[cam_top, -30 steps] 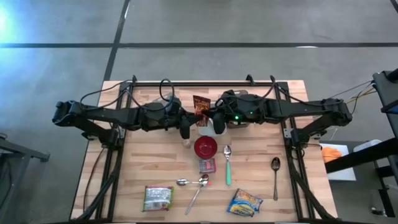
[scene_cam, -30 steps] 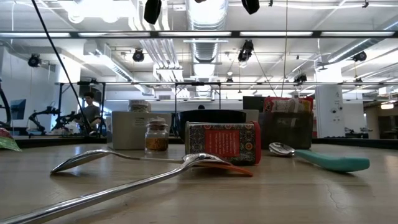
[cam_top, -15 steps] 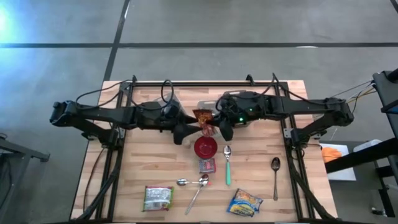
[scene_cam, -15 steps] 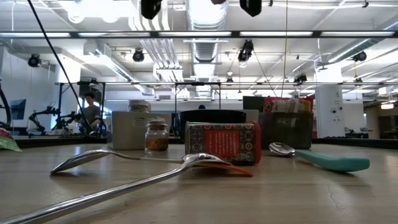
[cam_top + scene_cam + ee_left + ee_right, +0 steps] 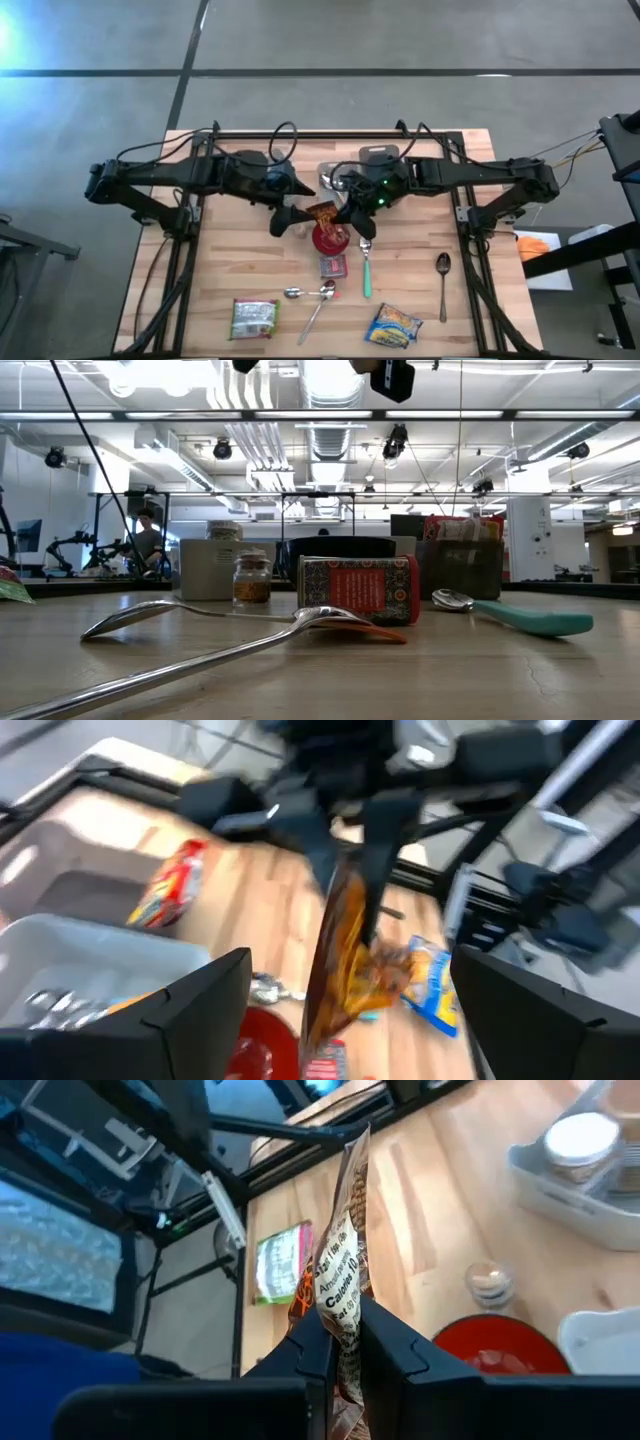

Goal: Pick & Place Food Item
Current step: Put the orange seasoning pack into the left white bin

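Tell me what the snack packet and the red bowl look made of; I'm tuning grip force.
Snack packet, pinched in the right hand: thin glossy printed film, probably plastic or foil laminate, creased and limp. Red bowl: smooth, uniformly coloured, slightly shiny, likely plastic, possibly glazed ceramic.

Bright, even light fills the overhead view, with a blue-white glare in the upper left corner on the floor [image 5: 20, 40]. In the level view the ceiling lights [image 5: 150, 375] blow out along the top, and the near spoon [image 5: 190, 660] at lower left is soft. The left wrist view is smeared with motion blur throughout. The right wrist view is sharper, its edges bowed.
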### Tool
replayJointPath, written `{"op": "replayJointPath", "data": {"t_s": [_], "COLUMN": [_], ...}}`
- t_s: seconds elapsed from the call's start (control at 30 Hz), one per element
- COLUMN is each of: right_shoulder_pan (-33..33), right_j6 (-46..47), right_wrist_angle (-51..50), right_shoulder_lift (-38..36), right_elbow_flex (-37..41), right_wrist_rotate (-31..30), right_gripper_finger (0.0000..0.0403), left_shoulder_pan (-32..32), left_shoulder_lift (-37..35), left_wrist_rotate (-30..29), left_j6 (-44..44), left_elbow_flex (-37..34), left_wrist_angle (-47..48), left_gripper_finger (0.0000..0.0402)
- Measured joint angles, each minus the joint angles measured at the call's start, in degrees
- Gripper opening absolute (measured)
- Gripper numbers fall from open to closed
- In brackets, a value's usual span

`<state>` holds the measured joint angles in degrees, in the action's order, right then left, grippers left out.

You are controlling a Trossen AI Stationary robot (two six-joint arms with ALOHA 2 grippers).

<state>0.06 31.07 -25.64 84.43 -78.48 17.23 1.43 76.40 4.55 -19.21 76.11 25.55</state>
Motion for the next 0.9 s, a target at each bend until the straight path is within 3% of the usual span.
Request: {"op": "replayJointPath", "data": {"t_s": [0.27, 0.53, 0.7, 0.9], "right_shoulder_pan": [0.02, 0.04, 0.04, 0.04], "right_j6": [0.0, -0.24, -0.27, -0.68], "right_wrist_angle": [1.48, 3.46, 4.15, 4.04], "right_shoulder_lift": [0.8, 0.81, 0.8, 0.82], "right_elbow_flex": [0.07, 0.04, 0.04, 0.04], "right_wrist_rotate": [1.09, 2.38, 2.56, 2.54], "right_gripper_finger": [0.0019, 0.0019, 0.0019, 0.0019], "left_shoulder_pan": [-1.96, -2.71, -2.72, -3.52], "left_shoulder_lift": [3.11, 5.2, 6.47, 6.41], "left_wrist_rotate": [8.78, 13.22, 14.41, 14.64], "left_j6": [2.96, 6.01, 7.19, 7.68], "left_elbow_flex": [1.56, 1.43, 1.34, 1.34], "left_wrist_angle": [2.27, 1.68, 1.03, 0.11], "left_gripper_finger": [0.0347, 0.0329, 0.0261, 0.0118]}}
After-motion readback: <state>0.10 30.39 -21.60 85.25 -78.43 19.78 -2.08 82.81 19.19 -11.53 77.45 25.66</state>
